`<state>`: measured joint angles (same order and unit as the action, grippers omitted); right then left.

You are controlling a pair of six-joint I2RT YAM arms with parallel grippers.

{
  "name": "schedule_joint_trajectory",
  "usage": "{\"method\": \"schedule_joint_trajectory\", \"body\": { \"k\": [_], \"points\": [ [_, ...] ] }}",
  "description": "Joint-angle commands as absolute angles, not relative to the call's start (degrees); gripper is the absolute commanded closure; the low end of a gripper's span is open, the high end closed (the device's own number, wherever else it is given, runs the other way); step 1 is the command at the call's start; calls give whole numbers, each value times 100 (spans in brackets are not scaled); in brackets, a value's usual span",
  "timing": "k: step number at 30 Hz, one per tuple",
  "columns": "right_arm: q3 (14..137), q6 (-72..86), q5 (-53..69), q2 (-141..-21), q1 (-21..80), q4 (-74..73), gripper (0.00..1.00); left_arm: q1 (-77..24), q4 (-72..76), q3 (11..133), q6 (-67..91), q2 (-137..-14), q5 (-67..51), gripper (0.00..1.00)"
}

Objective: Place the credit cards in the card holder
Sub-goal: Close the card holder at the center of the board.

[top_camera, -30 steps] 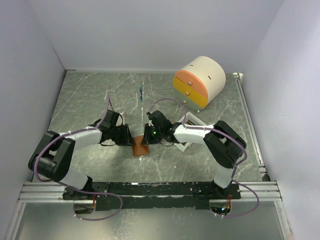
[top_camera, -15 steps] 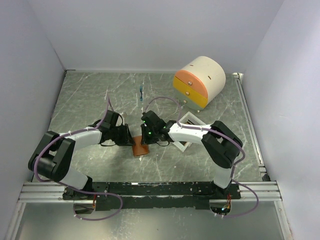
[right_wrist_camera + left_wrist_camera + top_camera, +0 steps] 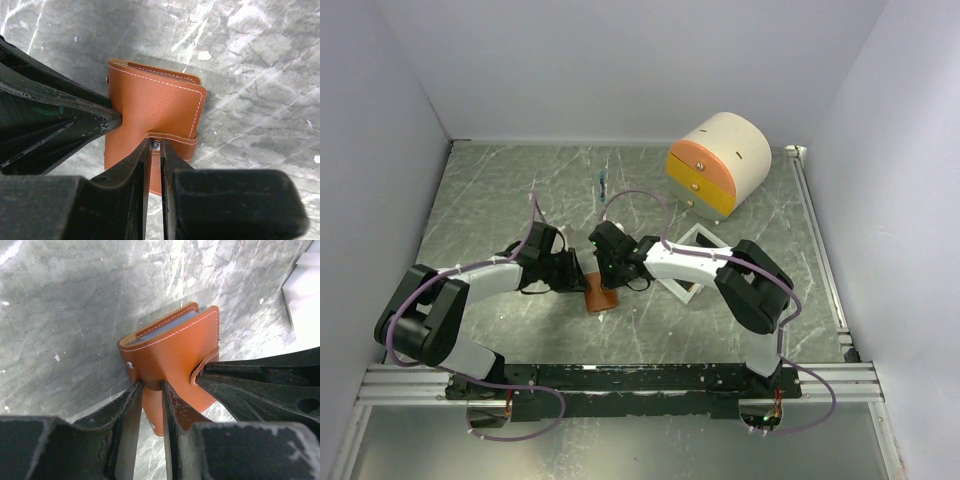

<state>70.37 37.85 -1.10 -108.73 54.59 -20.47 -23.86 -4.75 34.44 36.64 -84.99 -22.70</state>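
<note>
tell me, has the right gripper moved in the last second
Yes. The right gripper has turned almost in place, its jaws shut on the strap of the brown leather wallet.

The left arm (image 3: 485,275) and right arm (image 3: 692,263) have white shells, black joints and black tapered fingers (image 3: 127,410). Thin purple cables (image 3: 534,215) loop loosely along both.

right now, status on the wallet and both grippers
Left gripper clamped on wallet cover edge. Right gripper pinching its snap strap. Wallet folded, not yet opened. No loose cards in view.
</note>
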Motion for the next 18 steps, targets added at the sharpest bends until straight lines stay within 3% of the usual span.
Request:
{"method": "schedule_joint_trajectory", "body": {
  "k": [1, 9, 14, 15, 16, 17, 18],
  "points": [
    [6816, 3646, -556, -11515, 5546, -2550, 88, -2592, -465, 3464, 3759, -8472, -2307, 65],
    [7208, 3616, -838, -10227, 5521, -2406, 79, -2584, -1292, 4047, 3786, -7508, -1745, 57],
    [6732, 3674, -968, -9120, 5511, -1951, 67, -2584, -1939, 4503, 3694, -6693, -1426, 48],
    [6569, 3693, -984, -8830, 5521, -1801, 54, -2584, -2086, 4631, 3651, -6503, -1336, 41],
    [6409, 3707, -1045, -8539, 5520, -1685, 11, -2584, -2250, 4777, 3572, -6307, -1281, 39],
    [6253, 3704, -1098, -8255, 5522, -1574, 1, -2584, -2445, 4907, 3484, -6118, -1233, 35],
    [6109, 3695, -1155, -7972, 5521, -1499, 0, -2584, -2562, 5046, 3397, -5929, -1228, 21]
  ]
}}
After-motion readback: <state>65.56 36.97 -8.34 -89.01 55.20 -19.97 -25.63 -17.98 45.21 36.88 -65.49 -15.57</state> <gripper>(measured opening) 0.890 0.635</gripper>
